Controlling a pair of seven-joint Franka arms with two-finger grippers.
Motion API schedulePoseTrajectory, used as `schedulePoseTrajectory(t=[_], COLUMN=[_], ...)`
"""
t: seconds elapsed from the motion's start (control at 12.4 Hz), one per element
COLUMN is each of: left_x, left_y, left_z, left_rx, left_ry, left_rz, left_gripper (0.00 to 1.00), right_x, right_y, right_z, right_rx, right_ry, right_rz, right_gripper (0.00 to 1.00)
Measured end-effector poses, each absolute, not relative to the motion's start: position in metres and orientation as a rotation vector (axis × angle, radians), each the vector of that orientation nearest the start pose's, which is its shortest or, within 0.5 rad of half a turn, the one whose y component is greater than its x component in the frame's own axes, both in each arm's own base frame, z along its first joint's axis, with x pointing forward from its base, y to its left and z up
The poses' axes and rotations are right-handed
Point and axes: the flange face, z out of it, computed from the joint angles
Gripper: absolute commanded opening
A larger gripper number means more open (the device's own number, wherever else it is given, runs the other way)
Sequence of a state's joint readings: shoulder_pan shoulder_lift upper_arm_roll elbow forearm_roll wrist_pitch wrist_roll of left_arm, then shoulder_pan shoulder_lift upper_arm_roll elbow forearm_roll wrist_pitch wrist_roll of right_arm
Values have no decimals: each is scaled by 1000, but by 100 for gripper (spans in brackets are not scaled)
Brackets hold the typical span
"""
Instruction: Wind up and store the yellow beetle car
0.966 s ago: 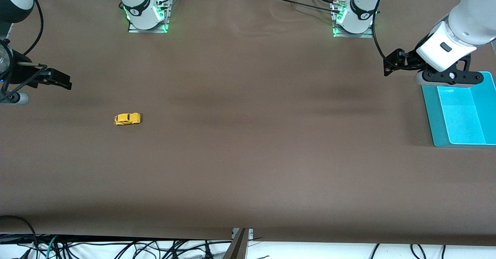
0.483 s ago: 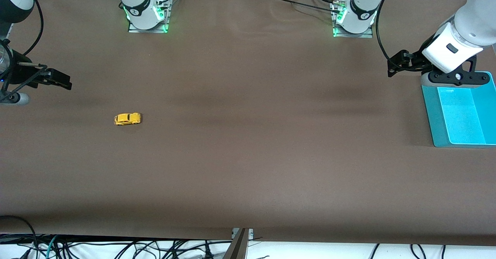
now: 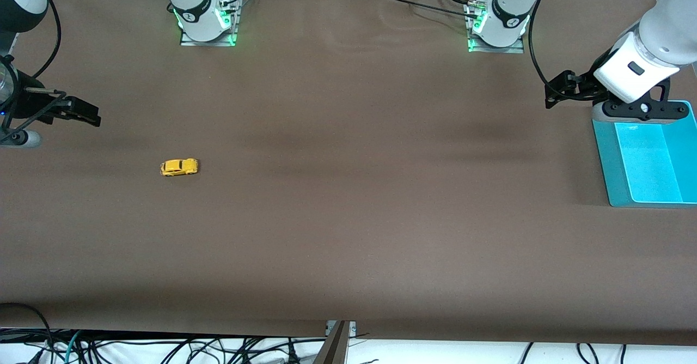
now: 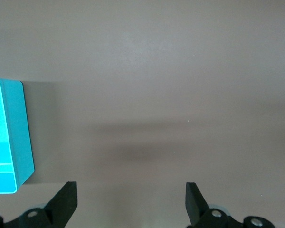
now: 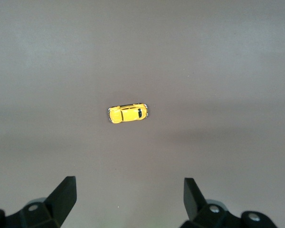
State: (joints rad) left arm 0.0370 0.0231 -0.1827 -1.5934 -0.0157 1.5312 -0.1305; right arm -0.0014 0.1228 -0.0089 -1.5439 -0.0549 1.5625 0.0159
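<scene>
One yellow beetle car [image 3: 179, 167] on table [image 3: 348, 217]

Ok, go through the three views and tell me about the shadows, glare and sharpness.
Front view: even light, soft dark shadow bands across the brown table, green glow at both arm bases, the yellow beetle car sharp. Left wrist view: a blurred shadow on the table, the teal bin crisp. Right wrist view: the car in focus, no glare; the gripper fingers dark.

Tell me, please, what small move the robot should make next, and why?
Probably lower the right claw, which is open, toward the yellow beetle car, which sits untouched on the table toward the right arm's end. The left claw waits open beside the teal bin.
</scene>
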Motion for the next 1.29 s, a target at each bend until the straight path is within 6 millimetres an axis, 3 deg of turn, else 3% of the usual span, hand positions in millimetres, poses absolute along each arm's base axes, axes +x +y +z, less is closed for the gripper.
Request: schedulePoseTrajectory(t=[0.48, 0.72, 1.05, 1.29], left_x=[550, 550, 550, 550], left_y=[-81, -81, -81, -81], left_z=[598, 598, 598, 598], left_rx=[-3147, -3147, -3147, -3147], left_ry=[24, 24, 24, 24], left_rz=[137, 137, 137, 137], left_gripper=[100, 100, 100, 100], right_x=[589, 595, 604, 616], right_y=[-3, 16, 20, 22], right_z=[562, 544, 517, 484], right_rx=[-3193, -3192, -3186, -3121], right_ry=[14, -38, -73, -464], right_rz=[178, 224, 299, 353], right_gripper=[100, 100, 100, 100])
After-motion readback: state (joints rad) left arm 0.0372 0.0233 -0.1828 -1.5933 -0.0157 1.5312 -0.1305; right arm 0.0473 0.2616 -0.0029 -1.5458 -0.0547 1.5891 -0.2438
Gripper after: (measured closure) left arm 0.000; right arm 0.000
